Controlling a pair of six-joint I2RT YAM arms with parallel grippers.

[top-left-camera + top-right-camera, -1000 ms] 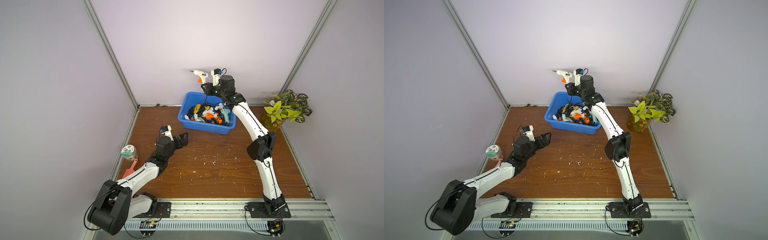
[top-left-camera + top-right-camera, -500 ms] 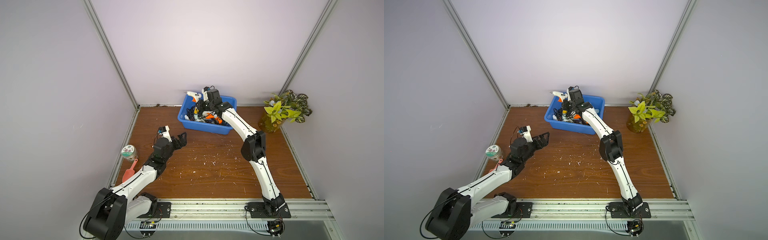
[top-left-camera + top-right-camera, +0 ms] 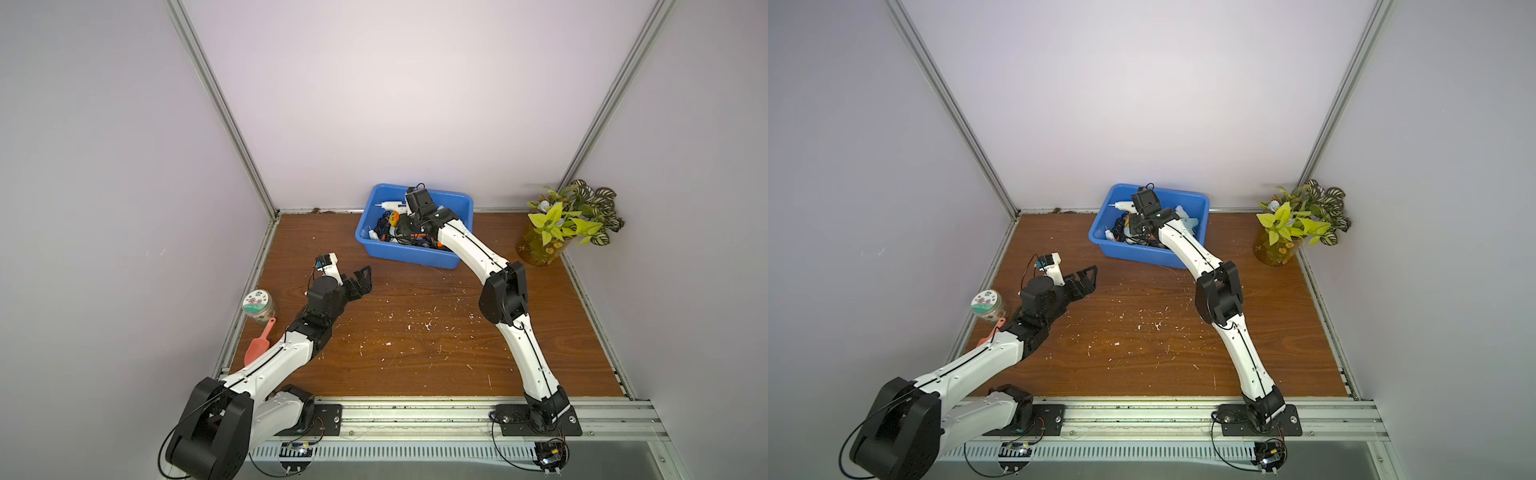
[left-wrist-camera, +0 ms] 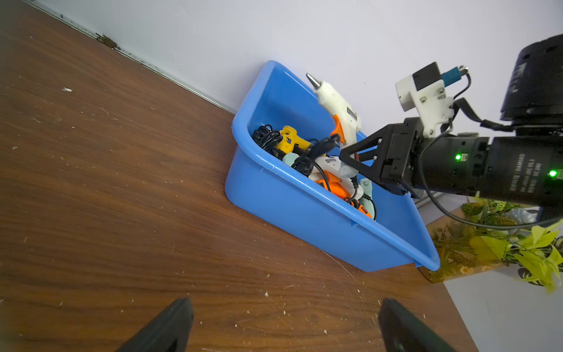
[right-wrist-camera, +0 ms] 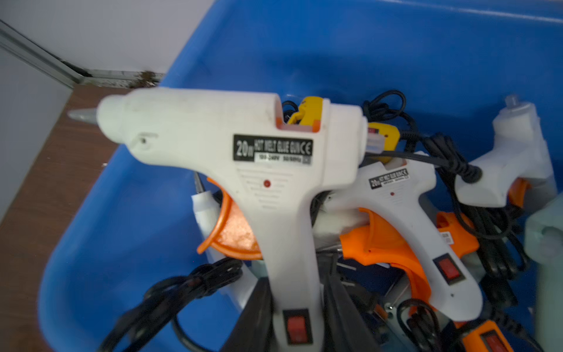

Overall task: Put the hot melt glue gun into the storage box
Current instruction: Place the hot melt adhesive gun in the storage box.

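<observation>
A white hot melt glue gun [image 5: 213,143] with an orange trigger is held by its handle in my right gripper [image 5: 297,304], which is shut on it. The gun hangs nozzle outward just over the pile inside the blue storage box [image 3: 415,259], seen in both top views [image 3: 1142,257]. In the left wrist view the gun [image 4: 335,103] stands above the box [image 4: 304,207], with the right gripper [image 4: 347,155] to the right of it. My left gripper [image 3: 361,278] hovers open over the wooden table, short of the box, with nothing between its fingers [image 4: 170,323].
Several other glue guns and black cords [image 5: 396,213] fill the box. A plant in an amber vase [image 3: 540,245] stands at the back right. A lidded jar [image 3: 259,305] and a red scoop [image 3: 259,345] lie at the left edge. White crumbs dot the table.
My right arm has come down from high above the box's back rim, bringing the glue gun low into the box. The left arm has hardly moved.
</observation>
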